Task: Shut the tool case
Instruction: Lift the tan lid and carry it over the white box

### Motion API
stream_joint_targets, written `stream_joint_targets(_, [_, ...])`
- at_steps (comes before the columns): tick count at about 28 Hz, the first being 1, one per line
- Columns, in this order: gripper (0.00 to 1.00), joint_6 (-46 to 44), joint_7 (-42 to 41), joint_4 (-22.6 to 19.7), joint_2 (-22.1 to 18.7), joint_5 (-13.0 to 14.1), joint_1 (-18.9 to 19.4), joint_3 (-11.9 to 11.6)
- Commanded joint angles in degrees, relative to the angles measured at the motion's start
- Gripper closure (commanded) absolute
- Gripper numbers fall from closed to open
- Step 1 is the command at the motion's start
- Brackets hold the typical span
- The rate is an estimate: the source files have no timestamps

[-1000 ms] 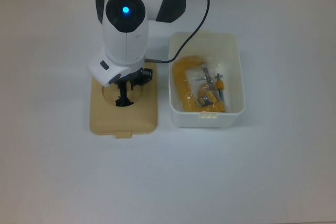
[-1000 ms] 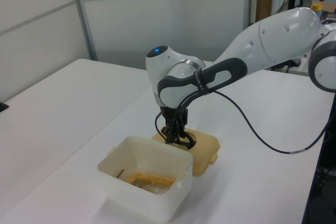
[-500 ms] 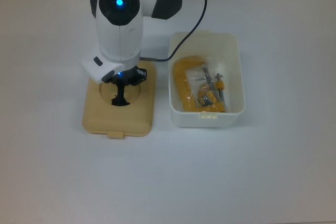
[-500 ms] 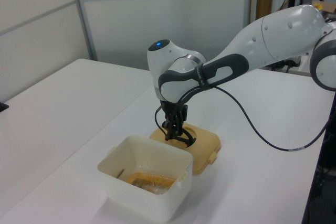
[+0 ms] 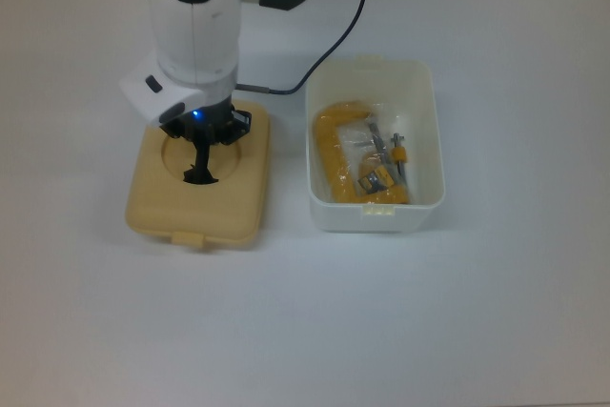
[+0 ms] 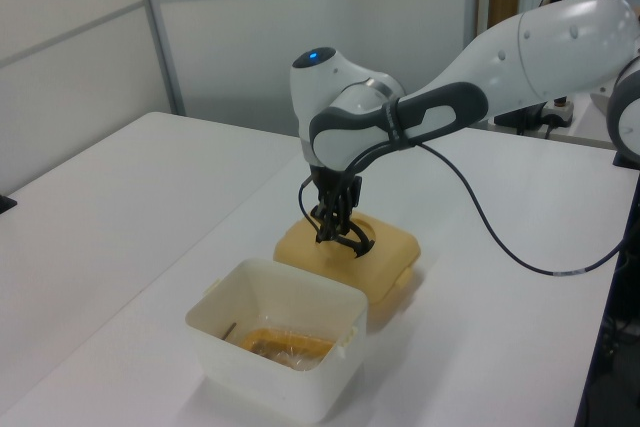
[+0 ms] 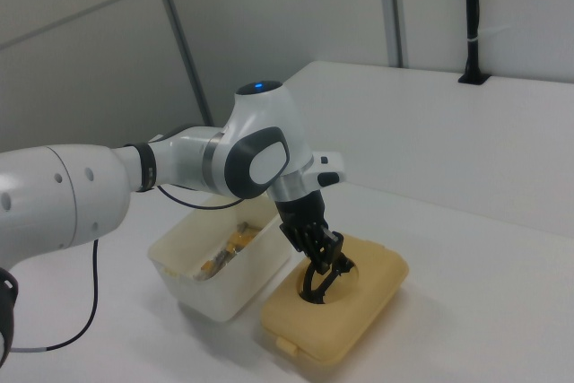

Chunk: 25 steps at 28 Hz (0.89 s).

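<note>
The tool case's white tub [image 5: 422,203] stands open on the table, right of middle in the top view, with a yellow clamp [image 5: 334,152] inside. Its tan lid [image 5: 195,205] hangs to the top view's left of the tub, raised a little off the table. My gripper [image 5: 202,152] points down into the lid's round recess and is shut on the black handle [image 5: 200,174]. In the left view the lid [image 6: 387,245] floats just behind the tub [image 6: 268,377]. The right view shows the lid [image 7: 363,307] beside the tub [image 7: 208,298], hanging under the gripper [image 7: 320,266].
A black cable [image 5: 355,16] hangs in the air along the arm to the wrist above the gripper. White table [image 5: 305,331] lies all around. Wall panels [image 6: 200,27] stand behind the table in the left view.
The gripper has risen with the lid held by its handle and carried it toward the top view's left, away from the tub. The tub and clamp have not moved.
</note>
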Motion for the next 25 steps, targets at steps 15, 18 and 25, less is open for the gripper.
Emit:
stream_joint_targets(15, [1.00,-11.4,-0.7,4.7,-8.4,5.9,-0.2,0.4])
stream_joint_targets(18, [1.00,-12.7,-0.5,6.0,-8.3,6.7,0.3,0.5])
stream_joint_targets(25, [1.00,-12.9,2.2,6.1,-8.3,7.6,2.7,0.5])
